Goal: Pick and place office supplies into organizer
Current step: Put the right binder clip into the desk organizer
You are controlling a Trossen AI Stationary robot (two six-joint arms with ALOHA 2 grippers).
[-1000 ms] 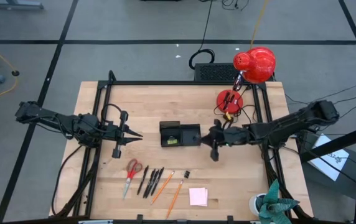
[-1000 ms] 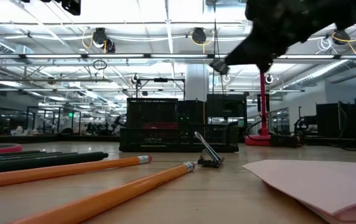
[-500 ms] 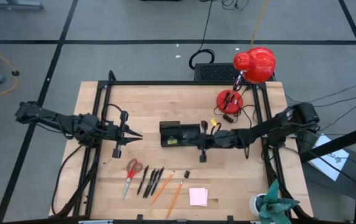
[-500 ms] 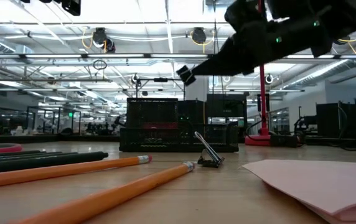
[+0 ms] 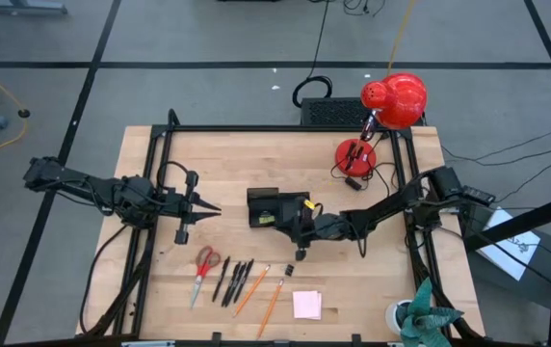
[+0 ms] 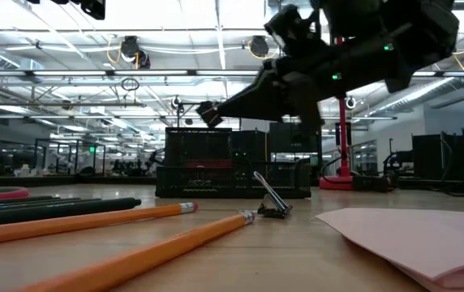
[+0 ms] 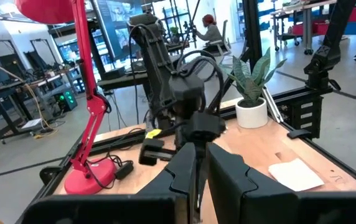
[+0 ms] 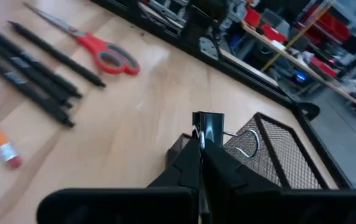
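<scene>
Now right gripper with clip moved over organizer.

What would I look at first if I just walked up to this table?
Probably the bright red lamp at the table's far right corner. Next, the right gripper over the black organizer in the middle, shut on a small black binder clip. Then the row of supplies along the near edge, starting with red scissors.
</scene>
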